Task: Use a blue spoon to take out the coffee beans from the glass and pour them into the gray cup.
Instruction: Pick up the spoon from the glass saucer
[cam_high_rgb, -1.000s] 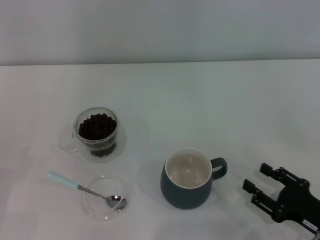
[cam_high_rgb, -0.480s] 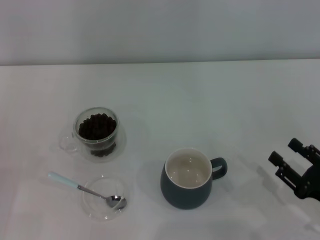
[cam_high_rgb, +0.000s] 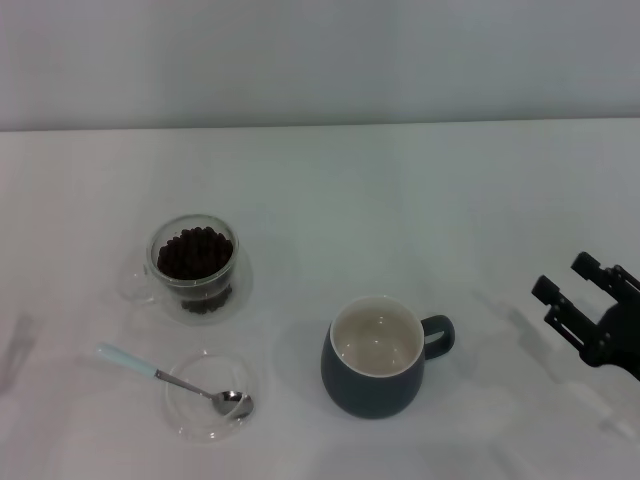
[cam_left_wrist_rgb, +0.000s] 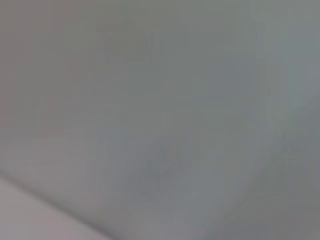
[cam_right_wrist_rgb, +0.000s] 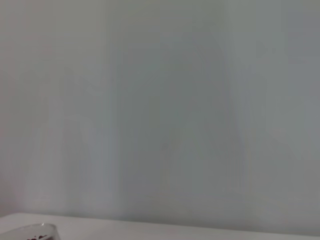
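Head view, right claw spread open at desk's right edge, well apart from blue spoon resting in shallow dish, left claw out of sight.

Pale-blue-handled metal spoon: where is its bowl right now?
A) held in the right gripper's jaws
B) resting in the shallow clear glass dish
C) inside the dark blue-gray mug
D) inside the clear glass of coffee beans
B: in the head view the pale-blue-handled metal spoon lies with its bowl in the shallow clear glass dish, handle out over the rim, untouched.
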